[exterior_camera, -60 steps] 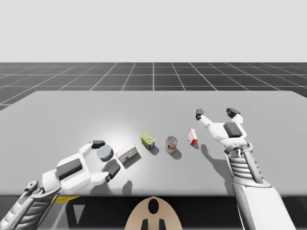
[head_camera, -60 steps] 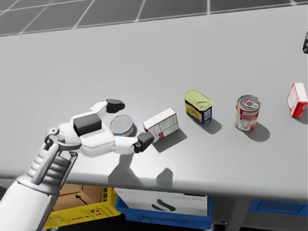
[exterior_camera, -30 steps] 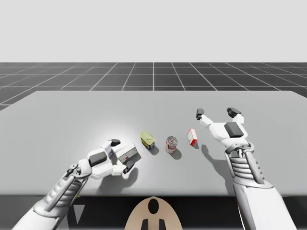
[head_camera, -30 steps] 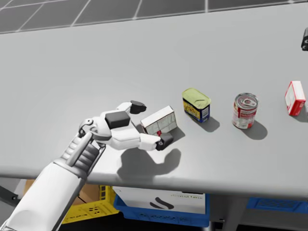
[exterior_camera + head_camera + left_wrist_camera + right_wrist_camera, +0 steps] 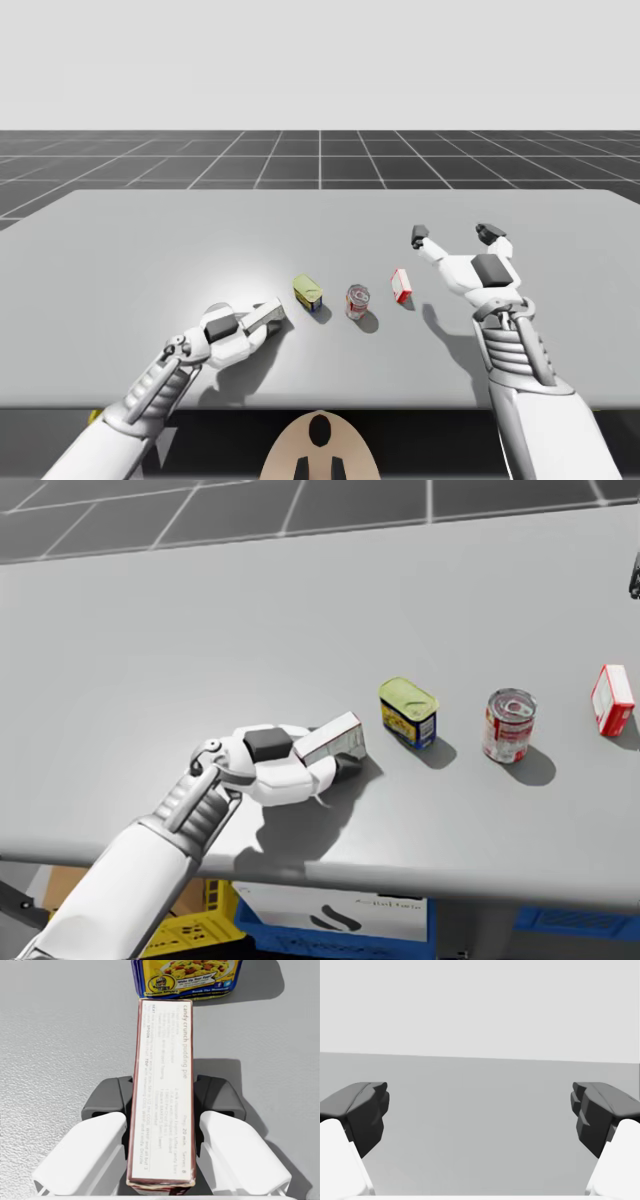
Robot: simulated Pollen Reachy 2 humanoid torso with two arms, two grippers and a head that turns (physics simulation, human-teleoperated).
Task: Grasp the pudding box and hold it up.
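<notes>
Five things stand in a row across the table (image 5: 150,230), nearer its front edge than its back one. Second from the left, after a low round can hidden under the left gripper, is the pudding box (image 5: 333,738), a long white carton set on its narrow side, left of the middle of the front edge. The left gripper (image 5: 162,1100) has it clamped: both dark pads (image 5: 112,1097) press on its broad faces from opposite sides, at the end nearest the wrist. The box's free end points at a blue rectangular can with a yellow top (image 5: 408,710), near it but apart. I cannot tell whether the box rests on the table or is just clear of it. Further right stand a red and white round can (image 5: 509,725) and a small red and white box (image 5: 612,700). The right gripper (image 5: 454,234) hangs over the table toward its right edge, fingers spread wide with nothing between them.
</notes>
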